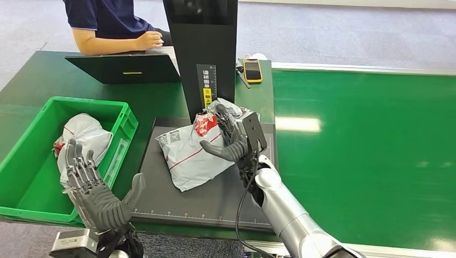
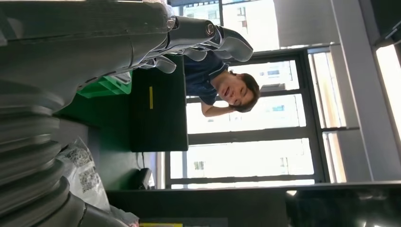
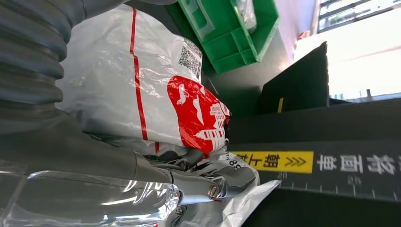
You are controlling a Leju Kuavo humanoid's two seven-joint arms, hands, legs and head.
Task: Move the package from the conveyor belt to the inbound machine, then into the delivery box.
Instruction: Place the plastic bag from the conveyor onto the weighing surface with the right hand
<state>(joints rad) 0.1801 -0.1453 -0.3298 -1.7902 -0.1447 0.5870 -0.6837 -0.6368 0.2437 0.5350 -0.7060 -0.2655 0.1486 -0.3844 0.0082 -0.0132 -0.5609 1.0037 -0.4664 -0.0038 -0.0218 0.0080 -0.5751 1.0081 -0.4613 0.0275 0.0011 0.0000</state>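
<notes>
Package (image 1: 189, 152) with its far end by open right robot hand (image 1: 232, 137), long axis slanting near-left toward green delivery box (image 1: 125, 119); left robot hand (image 1: 91, 185) spread wide, nearer that box.

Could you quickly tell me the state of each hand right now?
Left hand: open, holding nothing.
Right hand: open, at the white package on the inbound machine.

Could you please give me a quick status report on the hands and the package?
Right hand open, at package on scanner plate. Left hand open, beside green bin. One bag already in bin. Path to bin clear.
</notes>
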